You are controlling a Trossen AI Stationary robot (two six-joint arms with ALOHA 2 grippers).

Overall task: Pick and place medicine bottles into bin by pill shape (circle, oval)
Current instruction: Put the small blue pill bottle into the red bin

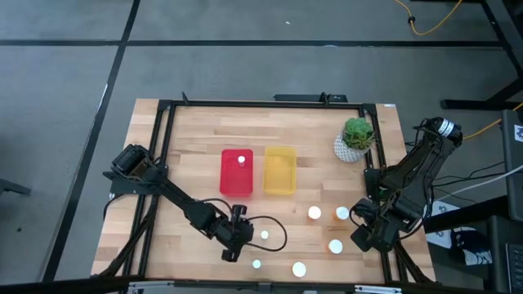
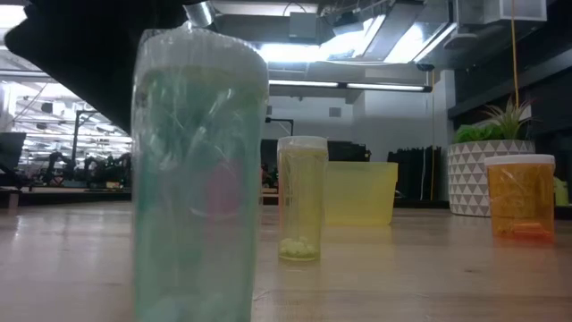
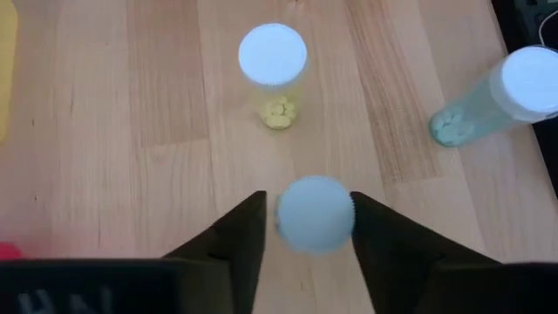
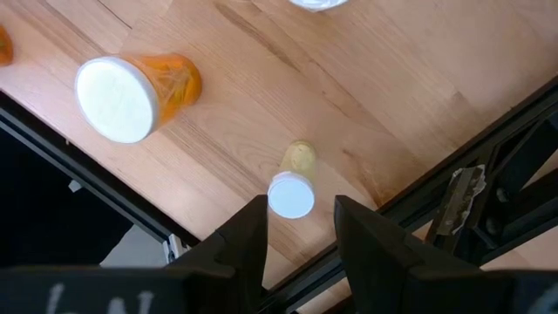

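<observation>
My left gripper (image 1: 231, 251) is near the table's front edge, left of centre, closing on a white-capped medicine bottle (image 3: 314, 215) whose body is hidden under its cap. A yellow-pill bottle (image 3: 273, 65) and a teal bottle (image 3: 514, 87) stand on their bases beyond it. My right gripper (image 1: 365, 237) is open at the front right, and its fingers stand above and on either side of a small yellow bottle (image 4: 292, 187) on the table by the frame edge. An orange bottle (image 4: 131, 92) stands near it. One bottle (image 1: 242, 159) is in the red bin (image 1: 236, 184). My left gripper is about to pinch the bottle's white cap (image 3: 283, 222) between its two fingers, one on each side, coming from above and pointing down. The cap hides the body, and I cannot tell whether the bottle is lifted or stands on the table.
A yellow bin (image 1: 279, 173) stands right of the red bin at mid-table. A potted green plant (image 1: 356, 139) stands at the far right. Several more bottles (image 1: 315, 213) stand on the front right of the table. A black frame (image 1: 163, 110) rims the table.
</observation>
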